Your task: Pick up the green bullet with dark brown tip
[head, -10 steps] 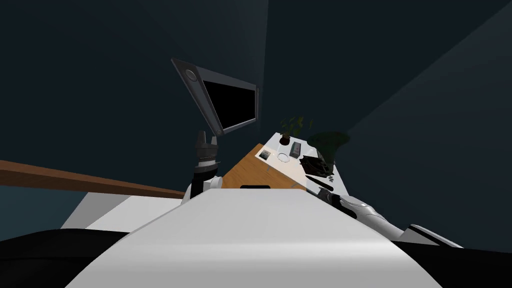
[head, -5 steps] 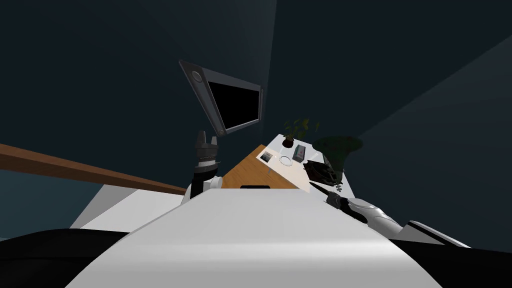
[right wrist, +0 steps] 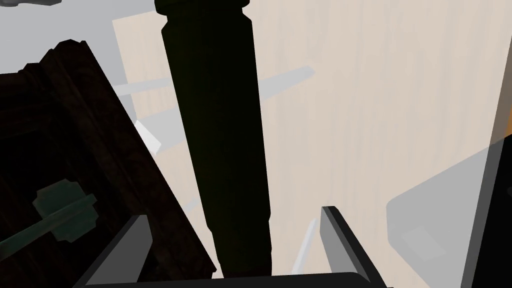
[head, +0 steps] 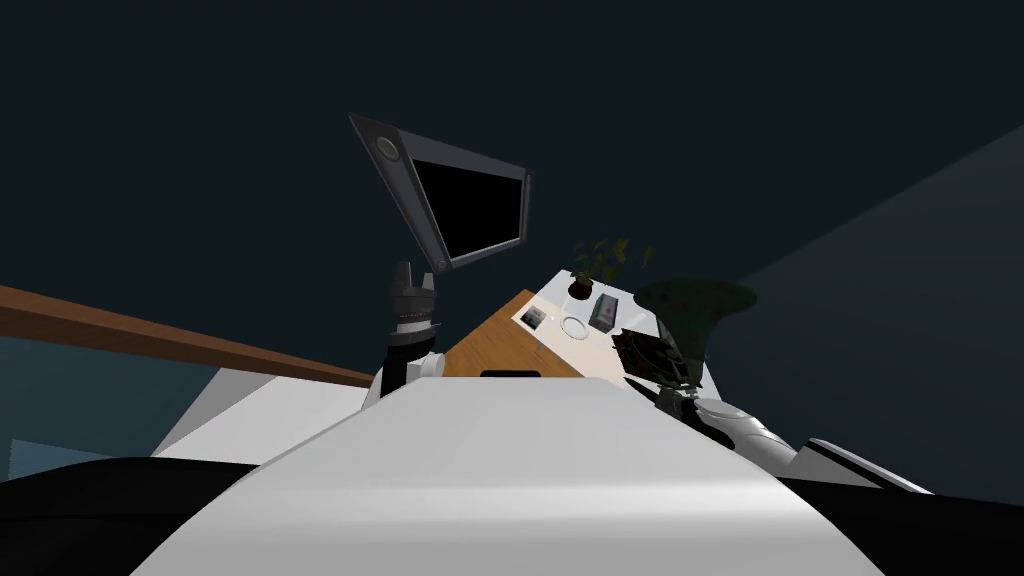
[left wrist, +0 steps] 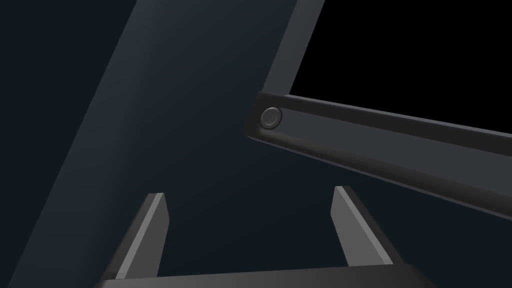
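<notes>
Grey and blade-like, the 2 fingers of the right gripper (right wrist: 235, 212) stand fully apart and grip nothing, but the bullet (right wrist: 215, 125) already lies in the gap between them, touching neither. It renders very dark green, almost black. Its long axis runs straight away from the gripper body, along the fingers, so closing should pinch its sides. I cannot tell which end is the tip. It rests on a pale wood desktop (right wrist: 375, 100), just beside a dark brown box (right wrist: 75, 150). The left gripper (left wrist: 247, 191) is raised well apart from it, open and empty. No writing is readable.
</notes>
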Available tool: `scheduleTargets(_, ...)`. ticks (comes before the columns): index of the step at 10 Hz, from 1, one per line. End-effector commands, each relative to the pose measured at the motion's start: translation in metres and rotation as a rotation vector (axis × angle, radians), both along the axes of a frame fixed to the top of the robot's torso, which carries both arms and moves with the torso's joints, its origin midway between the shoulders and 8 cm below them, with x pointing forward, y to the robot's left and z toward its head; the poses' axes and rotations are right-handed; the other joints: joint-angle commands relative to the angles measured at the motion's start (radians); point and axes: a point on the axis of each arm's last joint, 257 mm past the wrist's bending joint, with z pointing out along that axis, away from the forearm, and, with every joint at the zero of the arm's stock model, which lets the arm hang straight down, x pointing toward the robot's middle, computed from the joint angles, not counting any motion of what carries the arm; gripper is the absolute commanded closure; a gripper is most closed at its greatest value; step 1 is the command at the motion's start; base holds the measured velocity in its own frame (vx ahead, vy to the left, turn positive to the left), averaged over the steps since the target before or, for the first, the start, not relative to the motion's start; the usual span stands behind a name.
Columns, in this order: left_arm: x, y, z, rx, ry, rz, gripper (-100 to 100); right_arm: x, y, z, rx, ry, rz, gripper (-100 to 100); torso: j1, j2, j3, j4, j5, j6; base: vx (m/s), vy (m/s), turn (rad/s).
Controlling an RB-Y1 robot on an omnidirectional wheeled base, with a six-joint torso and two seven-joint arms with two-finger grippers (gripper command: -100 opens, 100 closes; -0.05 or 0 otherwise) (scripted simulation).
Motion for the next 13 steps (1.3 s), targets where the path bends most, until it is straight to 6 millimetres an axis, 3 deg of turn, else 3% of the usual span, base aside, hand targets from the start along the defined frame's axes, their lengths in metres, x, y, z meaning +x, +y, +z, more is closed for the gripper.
scheduleTargets(1, 0.0, 0.0, 0.0, 0.0, 0.0, 0.0, 0, -0.002, 0.007, -0.009, -0.003, -0.001, -0.005, -100, 0.0, 0.0, 0.0, 0.0, 0.0, 0.0, 0.002, -0.082, 0.049)
scheduleTargets(4, 0.0, 0.0, 0.0, 0.0, 0.0, 0.0, 0, -0.005, 0.012, -0.015, -0.001, 0.003, -0.004, -100, -0.004, -0.001, 0.0, 0.001, -0.001, -0.002, 0.002, -0.051, 0.02)
scheduleTargets(5, 0.0, 0.0, 0.0, 0.0, 0.0, 0.0, 0, -0.005, 0.012, -0.015, -0.001, 0.002, -0.006, 100, -0.003, -0.001, 0.0, 0.001, 0.0, -0.002, 0.0, 0.0, 0.0)
scheduleTargets(9, 0.0, 0.0, 0.0, 0.0, 0.0, 0.0, 0, -0.005, 0.012, -0.015, -0.001, 0.003, -0.005, 100, -0.004, -0.002, -0.001, 0.001, -0.001, -0.002, 0.0, 0.0, 0.0)
scheduleTargets(10, 0.0, 0.0, 0.0, 0.0, 0.0, 0.0, 0, -0.005, 0.012, -0.015, -0.001, 0.003, -0.005, 0, -0.004, -0.002, -0.001, 0.001, -0.001, -0.002, 0.0, 0.0, 0.0)
scheduleTargets(11, 0.0, 0.0, 0.0, 0.0, 0.0, 0.0, 0, -0.001, 0.004, -0.005, -0.003, -0.001, -0.002, 100, -0.004, -0.002, -0.001, 0.001, -0.001, -0.002, -0.008, 0.05, -0.042)
scheduleTargets(13, 0.0, 0.0, 0.0, 0.0, 0.0, 0.0, 0, 0.001, -0.004, 0.004, -0.003, 0.0, 0.003, 100, 0.001, -0.001, 0.0, 0.001, 0.0, -0.001, -0.009, 0.072, -0.04)
